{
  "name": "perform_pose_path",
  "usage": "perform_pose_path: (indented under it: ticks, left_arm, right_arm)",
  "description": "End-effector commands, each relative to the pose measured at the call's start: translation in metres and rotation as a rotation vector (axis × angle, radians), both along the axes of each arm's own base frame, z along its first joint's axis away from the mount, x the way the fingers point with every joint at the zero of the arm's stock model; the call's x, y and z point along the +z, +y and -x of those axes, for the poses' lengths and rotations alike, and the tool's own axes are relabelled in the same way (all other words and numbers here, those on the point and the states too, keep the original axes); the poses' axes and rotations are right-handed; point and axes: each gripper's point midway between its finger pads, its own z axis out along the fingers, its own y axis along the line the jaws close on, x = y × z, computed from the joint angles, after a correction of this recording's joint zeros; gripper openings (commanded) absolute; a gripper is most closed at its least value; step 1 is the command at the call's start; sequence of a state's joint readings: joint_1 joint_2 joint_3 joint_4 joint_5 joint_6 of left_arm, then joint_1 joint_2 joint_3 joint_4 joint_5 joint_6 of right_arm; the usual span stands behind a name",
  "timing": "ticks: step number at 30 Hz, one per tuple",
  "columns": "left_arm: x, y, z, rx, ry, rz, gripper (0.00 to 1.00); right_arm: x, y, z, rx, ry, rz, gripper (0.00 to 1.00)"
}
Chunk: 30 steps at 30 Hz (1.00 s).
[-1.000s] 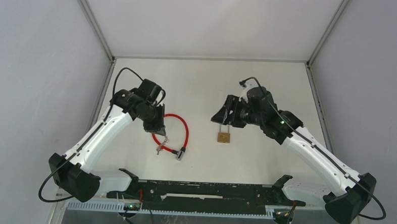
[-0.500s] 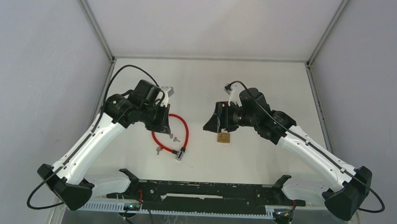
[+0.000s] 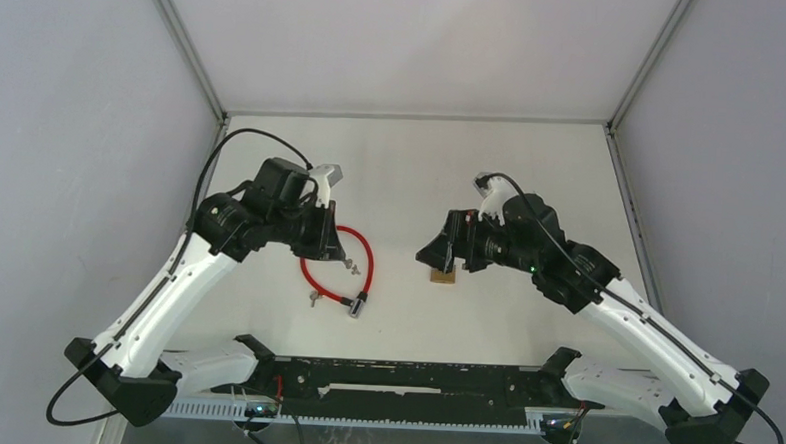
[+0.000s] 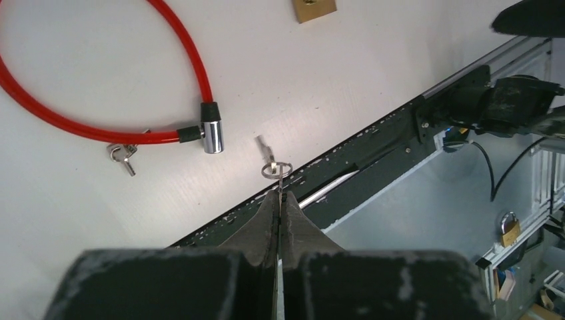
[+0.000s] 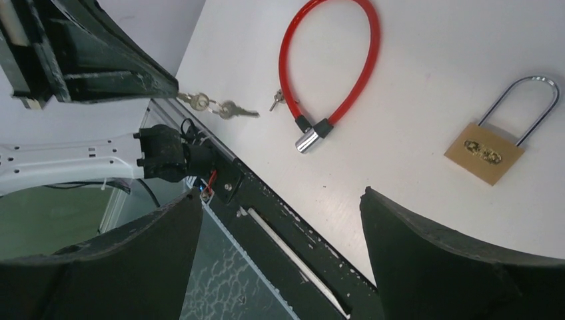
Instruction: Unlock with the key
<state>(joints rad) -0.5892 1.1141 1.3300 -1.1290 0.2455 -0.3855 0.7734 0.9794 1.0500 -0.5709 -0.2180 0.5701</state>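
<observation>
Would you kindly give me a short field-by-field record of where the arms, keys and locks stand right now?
left gripper: jaws shut on the keys, which hang clear of the table
right gripper: jaws open, empty, hovering near the padlock
padlock: flat on the table, shackle seated, untouched
cable lock: red loop on the table, ends joined at the barrel
spare key: lying beside the cable

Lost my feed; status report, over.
Left gripper shut on keys. Right gripper open above padlock. Padlock closed, flat on table. Cable lock aside, nothing blocking.
</observation>
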Motion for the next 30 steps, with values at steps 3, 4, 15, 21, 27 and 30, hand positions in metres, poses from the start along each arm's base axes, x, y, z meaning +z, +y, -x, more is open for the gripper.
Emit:
perform_pose_path:
  ticks: [3,4,15,21,27,30]
  left_arm:
    - [0.028,-0.018,0.013,0.005,-0.011,0.179,0.0]
    - [0.029,-0.019,0.014,0.014,-0.007,0.189,0.0]
    - [0.044,-0.038,0.02,-0.006,0.003,0.304,0.0]
    - [0.034,-0.032,0.013,0.056,-0.001,0.271,0.0]
    - [0.033,-0.043,0.02,0.043,0.046,0.323,0.0]
    - [0.044,-0.05,0.017,-0.001,0.0,0.338,0.0]
  right_arm:
    - [0.016,-0.001,0.025,0.009,-0.03,-0.142,0.92]
    - [0.019,-0.001,0.03,0.009,-0.029,-0.162,0.92]
    - [0.042,0.0,0.053,-0.092,0.044,-0.3,0.9]
    - [0.04,0.007,0.046,-0.2,0.055,-0.311,0.91]
    - [0.042,0.015,0.056,-0.208,0.072,-0.332,0.94]
    - [0.041,0.016,0.062,-0.163,0.062,-0.32,0.97]
